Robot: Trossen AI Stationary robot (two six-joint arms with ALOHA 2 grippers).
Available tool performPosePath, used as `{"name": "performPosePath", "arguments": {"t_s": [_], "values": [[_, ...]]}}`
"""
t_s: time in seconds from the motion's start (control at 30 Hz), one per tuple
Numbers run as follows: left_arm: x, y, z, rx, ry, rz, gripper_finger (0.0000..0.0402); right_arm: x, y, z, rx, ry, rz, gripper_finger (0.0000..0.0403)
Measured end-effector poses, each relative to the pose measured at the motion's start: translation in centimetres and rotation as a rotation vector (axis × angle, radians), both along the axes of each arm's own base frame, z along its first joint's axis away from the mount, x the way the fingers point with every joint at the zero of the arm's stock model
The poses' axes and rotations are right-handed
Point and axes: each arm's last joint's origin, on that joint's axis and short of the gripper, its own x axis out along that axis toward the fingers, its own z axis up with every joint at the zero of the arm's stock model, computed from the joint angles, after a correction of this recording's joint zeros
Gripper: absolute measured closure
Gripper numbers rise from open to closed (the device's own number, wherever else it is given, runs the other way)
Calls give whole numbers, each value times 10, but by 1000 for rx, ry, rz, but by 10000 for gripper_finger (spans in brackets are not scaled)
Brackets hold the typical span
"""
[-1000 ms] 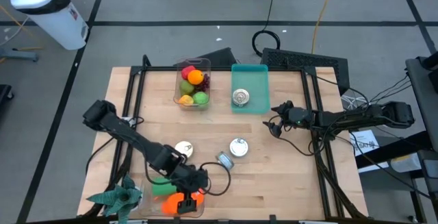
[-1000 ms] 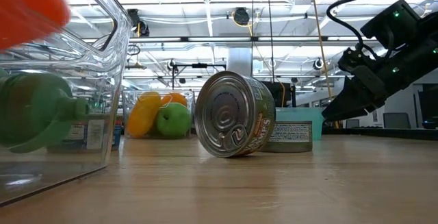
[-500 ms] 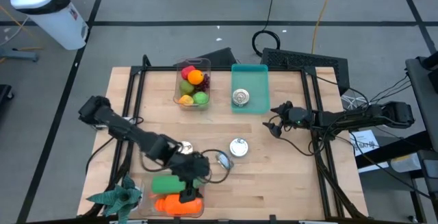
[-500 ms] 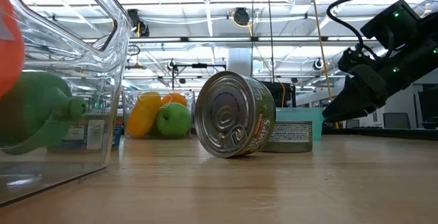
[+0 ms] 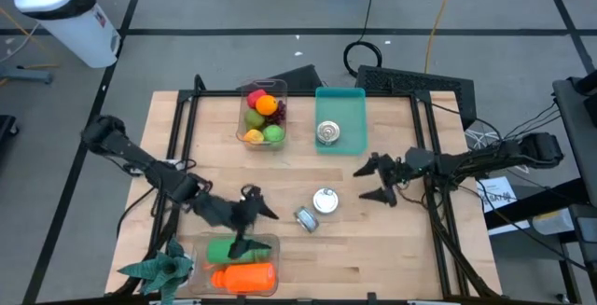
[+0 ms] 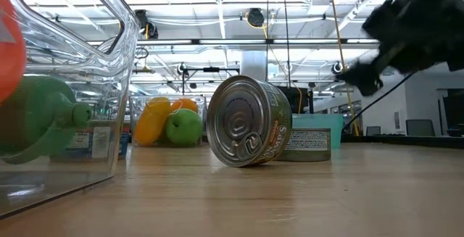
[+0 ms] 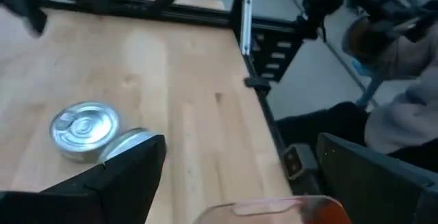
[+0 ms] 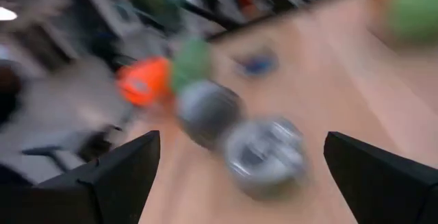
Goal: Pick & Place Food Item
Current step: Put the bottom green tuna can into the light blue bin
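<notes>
Wooden desk [image 5: 392,240] carries two loose cans near its middle, one upright [image 5: 324,200] and one tipped on its side [image 5: 305,217], with a third can [image 5: 327,133] in the teal tray [image 5: 359,118] at the far edge. Beside that tray a clear box [image 5: 244,107] holds fruit, and a clear box [image 5: 273,244] at the near edge holds green and orange items. Left hand [image 5: 250,219] hangs fingers apart over that near box's rim; right hand [image 5: 378,180] hovers fingers apart toward the right edge.
</notes>
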Motion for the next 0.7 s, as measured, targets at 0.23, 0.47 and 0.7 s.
{"name": "performPosePath", "arguments": {"t_s": [0.23, 0.47, 0.7], "values": [[-25, 51, -24, 32, -93, 54, 11, 9, 39, 31, 3, -179, 50, 9], [-53, 83, -18, 163, -228, 84, 11, 62, 90, 71, -169, 76, -60, 9], [-72, 106, -20, 264, -395, 252, 11, 126, 121, 69, -221, 365, -242, 9]]}}
